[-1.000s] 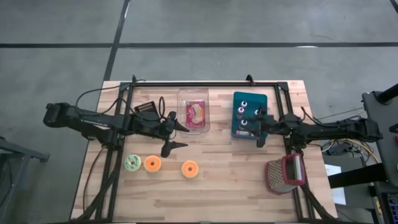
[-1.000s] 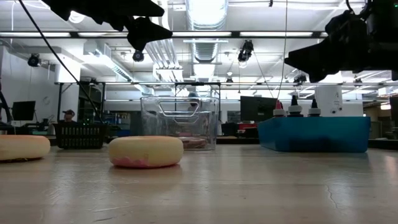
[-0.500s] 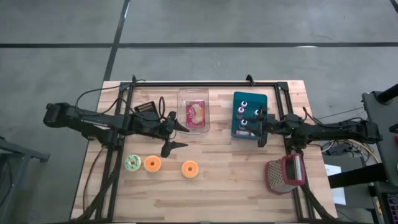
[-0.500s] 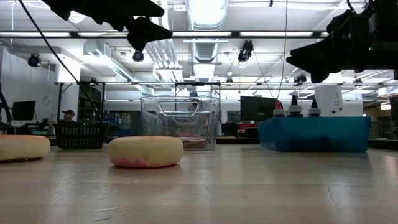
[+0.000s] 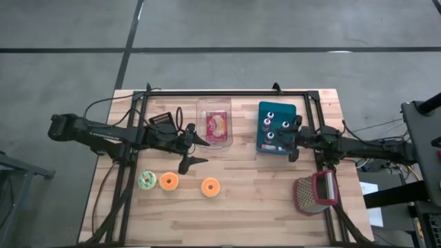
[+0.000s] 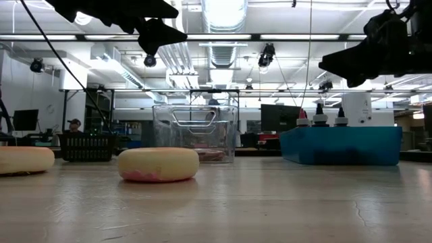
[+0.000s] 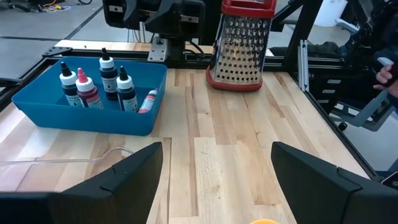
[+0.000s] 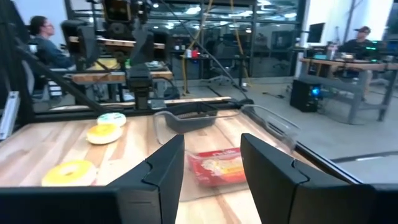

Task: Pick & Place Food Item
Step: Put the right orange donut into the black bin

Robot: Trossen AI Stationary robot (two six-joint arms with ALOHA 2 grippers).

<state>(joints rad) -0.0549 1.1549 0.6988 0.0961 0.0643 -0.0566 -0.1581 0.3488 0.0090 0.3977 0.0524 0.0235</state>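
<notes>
Donuts: three donuts (image 5: 178,182) lie in a row on bare wood, well back from the table's front edge, below the clear container (image 5: 215,125).
Clear container: at the rear edge, food packet (image 5: 218,125) inside.
Left gripper (image 5: 198,149): fingers spread, empty, just left of the clear container.
Right gripper (image 5: 294,138): fingers apart, empty, over the blue bin (image 5: 277,109), right of the clear container.

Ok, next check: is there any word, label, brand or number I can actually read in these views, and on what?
None can be read.
Red food packet in the clear container: print blurred.
Bottles in the blue bin: labels too small.
Grater: no text visible.
</notes>
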